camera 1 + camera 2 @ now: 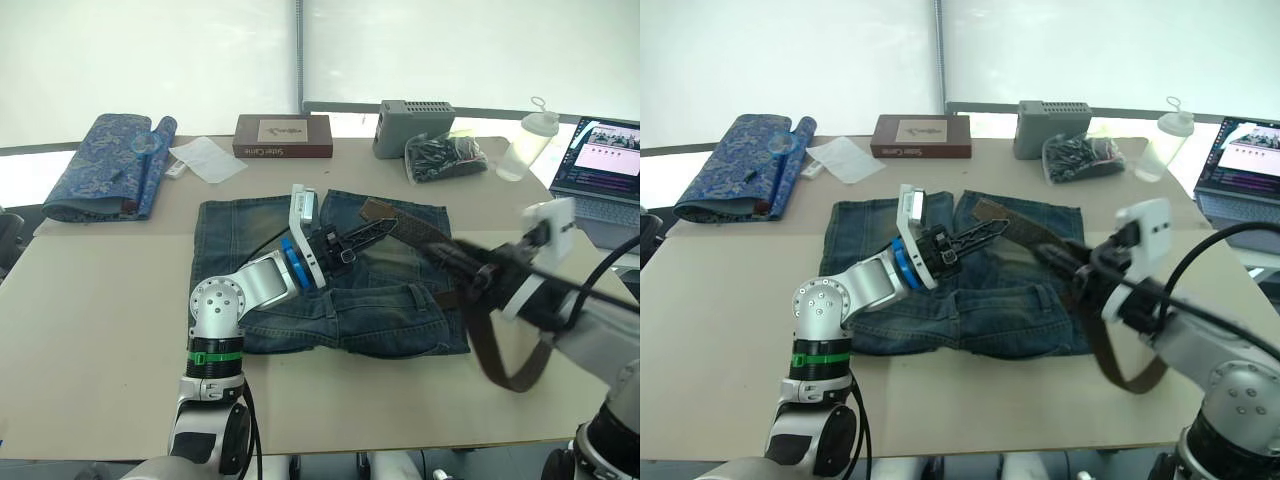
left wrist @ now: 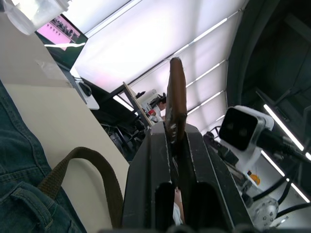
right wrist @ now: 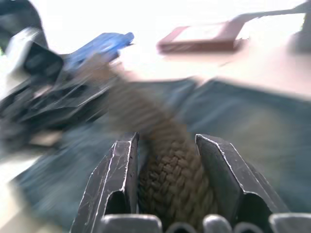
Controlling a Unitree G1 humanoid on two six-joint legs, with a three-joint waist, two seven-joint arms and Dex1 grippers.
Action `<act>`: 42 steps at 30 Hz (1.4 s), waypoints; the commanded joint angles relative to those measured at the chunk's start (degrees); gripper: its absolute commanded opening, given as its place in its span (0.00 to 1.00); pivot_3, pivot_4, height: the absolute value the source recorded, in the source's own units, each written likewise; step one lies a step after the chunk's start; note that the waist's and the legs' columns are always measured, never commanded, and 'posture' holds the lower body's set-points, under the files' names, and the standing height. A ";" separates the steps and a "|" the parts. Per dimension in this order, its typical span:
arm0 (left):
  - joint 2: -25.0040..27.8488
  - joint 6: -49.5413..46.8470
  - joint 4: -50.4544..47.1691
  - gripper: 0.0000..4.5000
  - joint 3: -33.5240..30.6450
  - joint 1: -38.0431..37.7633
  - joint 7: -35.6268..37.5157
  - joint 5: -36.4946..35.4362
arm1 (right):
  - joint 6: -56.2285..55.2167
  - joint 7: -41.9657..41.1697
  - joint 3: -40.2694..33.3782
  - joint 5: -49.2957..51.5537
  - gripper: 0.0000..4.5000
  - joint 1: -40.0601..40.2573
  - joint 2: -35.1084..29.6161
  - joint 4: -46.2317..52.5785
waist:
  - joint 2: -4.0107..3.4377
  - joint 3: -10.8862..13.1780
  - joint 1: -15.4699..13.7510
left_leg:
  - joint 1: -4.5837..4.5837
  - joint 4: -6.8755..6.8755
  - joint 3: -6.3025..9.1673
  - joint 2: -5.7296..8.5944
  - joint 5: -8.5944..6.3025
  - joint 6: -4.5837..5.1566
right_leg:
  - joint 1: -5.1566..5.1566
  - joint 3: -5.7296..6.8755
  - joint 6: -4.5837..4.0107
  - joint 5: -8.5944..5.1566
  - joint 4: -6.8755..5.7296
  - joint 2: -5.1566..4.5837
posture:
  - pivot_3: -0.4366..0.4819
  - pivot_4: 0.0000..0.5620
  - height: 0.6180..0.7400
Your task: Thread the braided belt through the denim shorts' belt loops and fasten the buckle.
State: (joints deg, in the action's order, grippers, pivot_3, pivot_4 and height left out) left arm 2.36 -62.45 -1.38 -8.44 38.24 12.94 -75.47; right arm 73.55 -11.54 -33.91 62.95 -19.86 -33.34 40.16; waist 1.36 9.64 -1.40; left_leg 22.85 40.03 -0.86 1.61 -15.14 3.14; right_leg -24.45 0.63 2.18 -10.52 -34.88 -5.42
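One pair of denim shorts (image 1: pixel 330 275) lies flat on the table (image 1: pixel 100 300), and one braided belt (image 1: pixel 420 232) is held above it by the left gripper. The left gripper (image 1: pixel 368 232) has its two fingers pressed tight on the belt's tip, which sticks out past the fingertips. The right gripper (image 1: pixel 1060 258), just beside it, has its fingers part open around the strap farther along; behind that gripper the belt hangs in a loop past the shorts' hem. The buckle cannot be made out. Beyond the grippers sit one blue fabric roll (image 1: pixel 105 165), one brown box (image 1: pixel 283 136), one grey box (image 1: pixel 413 127), and one laptop (image 1: pixel 600 165) cut off at the edge.
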 commanded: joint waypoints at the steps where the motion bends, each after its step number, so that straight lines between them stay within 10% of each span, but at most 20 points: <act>1: 0.45 -0.46 -1.36 0.00 -0.31 1.73 -0.34 -1.76 | -4.47 -4.29 -1.41 -4.32 0.46 4.52 -8.09 -0.02 | 0.01 0.00 -0.06 | 0.03 -0.02 0.02 0.01 -0.02 0.04 | 0.00 0.03 0.02 -0.02 0.02 -0.02 | 0.48 0.27 1.00; 8: -1.03 0.20 0.21 0.00 -1.59 2.70 -4.44 -3.71 | -6.31 -8.36 -9.82 21.05 0.87 7.44 -15.64 -2.51 | 0.04 0.02 0.41 | -0.01 -0.06 0.00 -0.08 -0.04 0.07 | 0.06 -0.01 0.01 -0.03 0.06 0.01 | 0.48 0.27 1.00; 19: -2.10 -0.08 0.95 0.00 -3.42 2.91 -9.47 -10.33 | -20.42 9.91 16.20 20.81 0.87 14.89 0.71 0.68 | 0.19 0.05 0.54 | 0.00 0.01 -0.02 -0.16 0.01 0.01 | 0.04 -0.07 0.02 -0.03 0.02 0.04 | 0.48 0.27 1.00; 26: 0.41 -1.13 0.50 0.00 -2.63 1.69 -10.91 -15.63 | -30.91 13.30 17.48 24.34 0.87 12.97 12.01 -2.28 | 0.18 0.05 0.63 | 0.00 -0.02 -0.02 -0.11 0.01 0.02 | 0.00 -0.08 0.05 -0.01 0.06 0.04 | 0.48 0.27 1.00; 37: 2.35 -0.20 0.05 0.00 -1.14 0.77 -12.65 -19.50 | -36.38 13.83 18.50 29.01 0.87 10.11 12.20 -3.69 | 0.18 0.05 0.71 | -0.04 -0.04 -0.02 -0.12 0.01 0.02 | 0.01 -0.06 -0.01 -0.02 0.02 0.08 | 0.48 0.27 1.00; 42: 2.93 0.21 -0.26 0.00 -0.41 0.36 -13.16 -20.65 | -37.35 14.31 19.71 28.26 0.55 9.05 11.92 -4.21 | 0.18 0.05 0.71 | -0.03 -0.06 -0.02 -0.12 0.01 0.02 | 0.01 -0.07 -0.02 -0.03 0.04 0.07 | 0.48 0.27 1.00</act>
State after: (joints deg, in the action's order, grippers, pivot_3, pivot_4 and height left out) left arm 5.22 -62.47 0.69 -9.72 38.22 -0.23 -94.65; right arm 38.20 2.77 -13.96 90.90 -9.52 -21.07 35.11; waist 1.54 9.69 -0.69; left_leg 22.83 39.98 -0.87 1.50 -15.14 3.16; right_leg -24.44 0.57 2.16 -10.54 -34.84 -5.34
